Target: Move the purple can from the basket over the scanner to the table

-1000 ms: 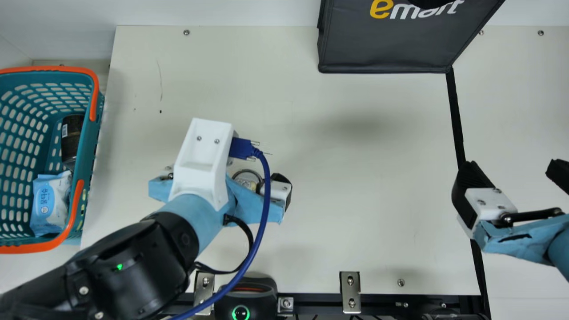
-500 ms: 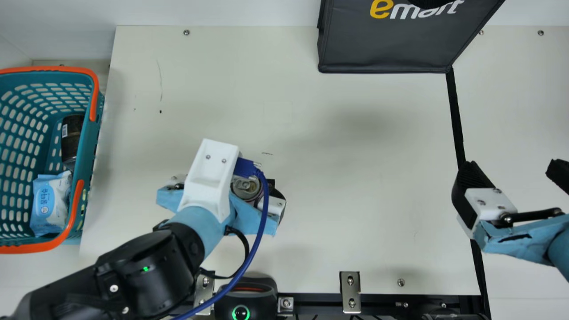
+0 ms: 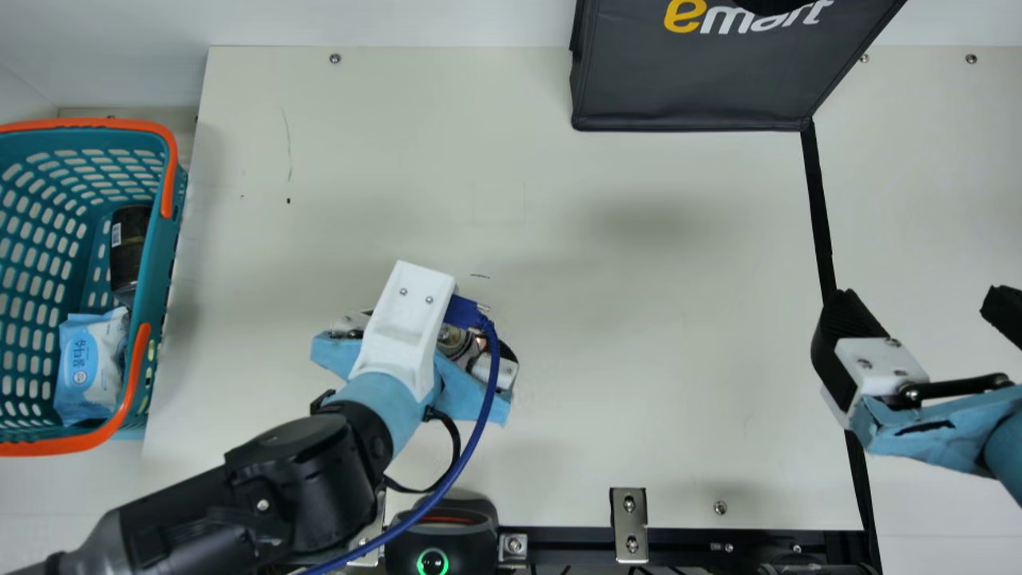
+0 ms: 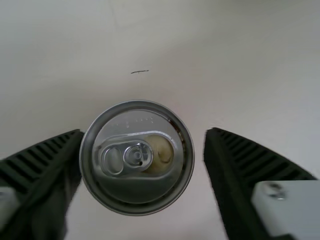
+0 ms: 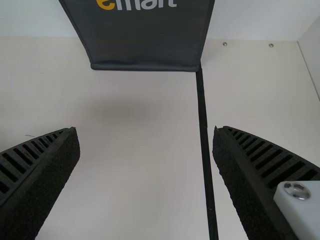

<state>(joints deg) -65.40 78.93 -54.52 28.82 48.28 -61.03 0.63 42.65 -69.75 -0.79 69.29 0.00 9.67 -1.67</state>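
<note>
Main view has your left gripper (image 3: 431, 339) over the table (image 3: 639, 383), fingers spread around the upright can (image 4: 137, 187), gap on one side, scanner (image 3: 443, 537) near, basket (image 3: 153, 263) well apart, your right gripper (image 3: 922, 307) spread, nothing between its fingers.

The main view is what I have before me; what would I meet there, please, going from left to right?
The teal basket, the left end effector, the black bag, the right end effector.
</note>
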